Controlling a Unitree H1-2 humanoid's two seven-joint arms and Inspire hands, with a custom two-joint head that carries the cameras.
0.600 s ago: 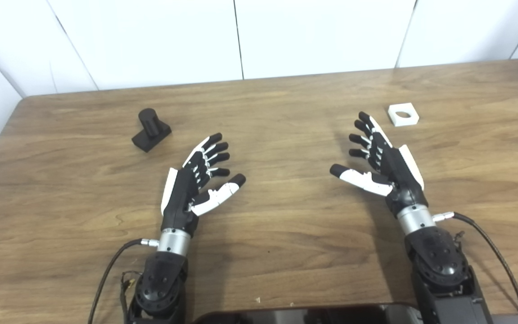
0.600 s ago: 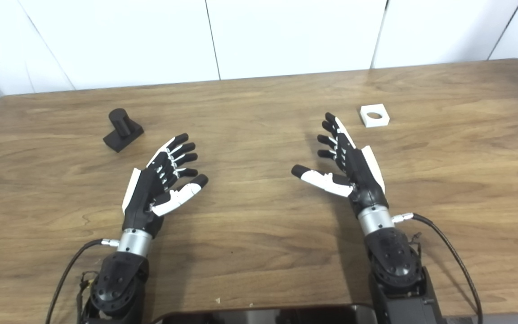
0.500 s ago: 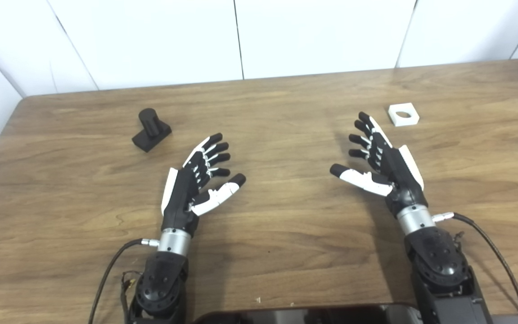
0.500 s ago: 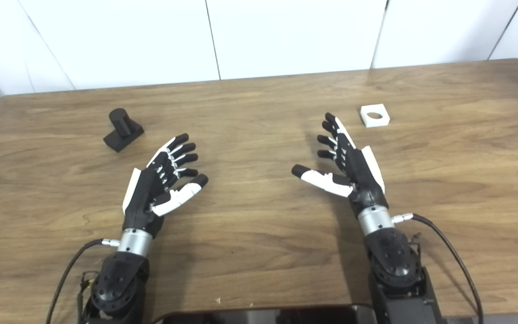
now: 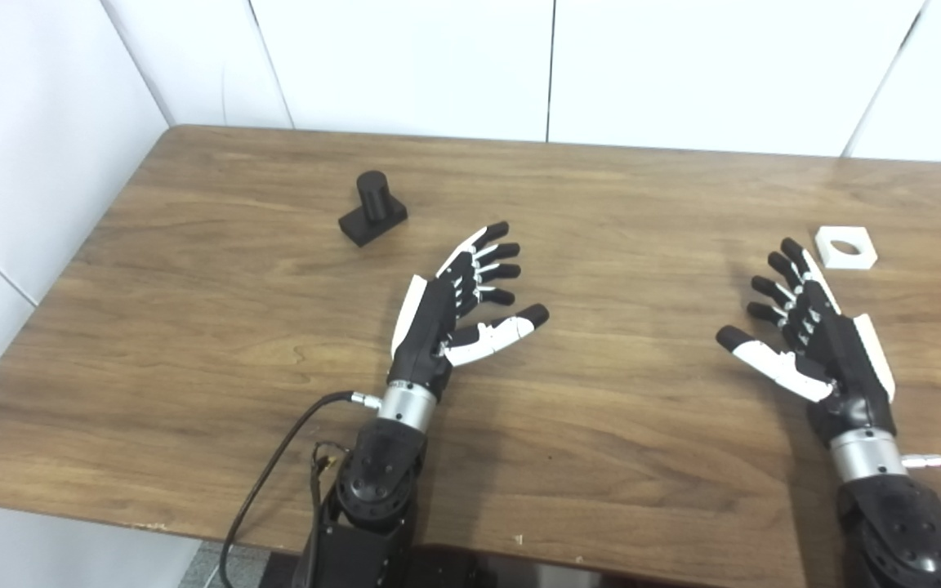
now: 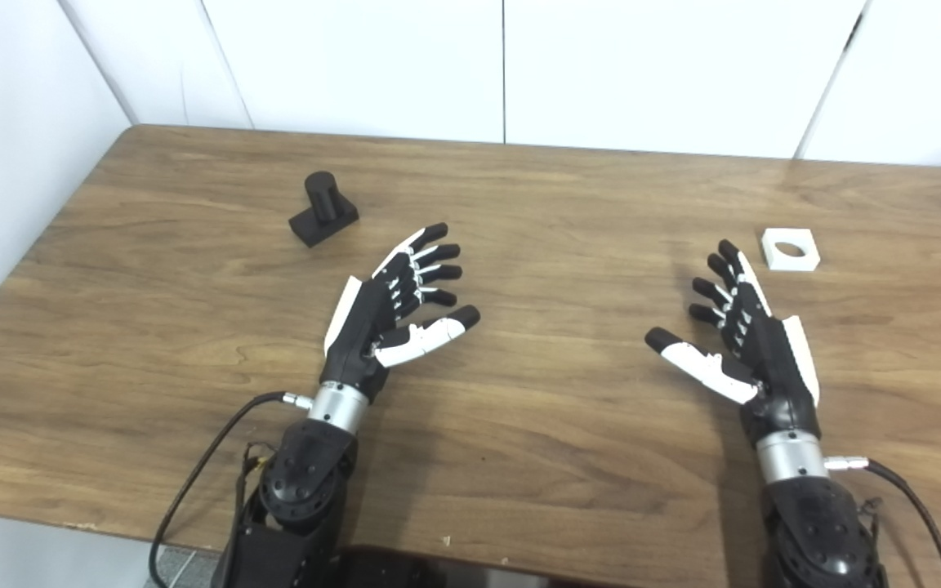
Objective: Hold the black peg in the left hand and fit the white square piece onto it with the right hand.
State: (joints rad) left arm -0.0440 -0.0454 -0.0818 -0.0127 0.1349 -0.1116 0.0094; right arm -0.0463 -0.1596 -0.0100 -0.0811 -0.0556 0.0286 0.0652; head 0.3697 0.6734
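Black peg: short upright cylinder on a flat block base, standing free in the upper left of the frame. White square: flat, round hole through the middle, lying on the right.

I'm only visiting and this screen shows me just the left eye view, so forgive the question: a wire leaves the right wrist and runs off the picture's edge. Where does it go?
Observer: In the right eye view the cable leaves the wrist of the right hand and curves down beside the forearm to the bottom edge.
Operator: The white square piece sits well to the right in my view. Is it near the table's end?
Observer: No. The white square piece has a broad stretch of table beyond it on the right. The table's end isn't shown there either.
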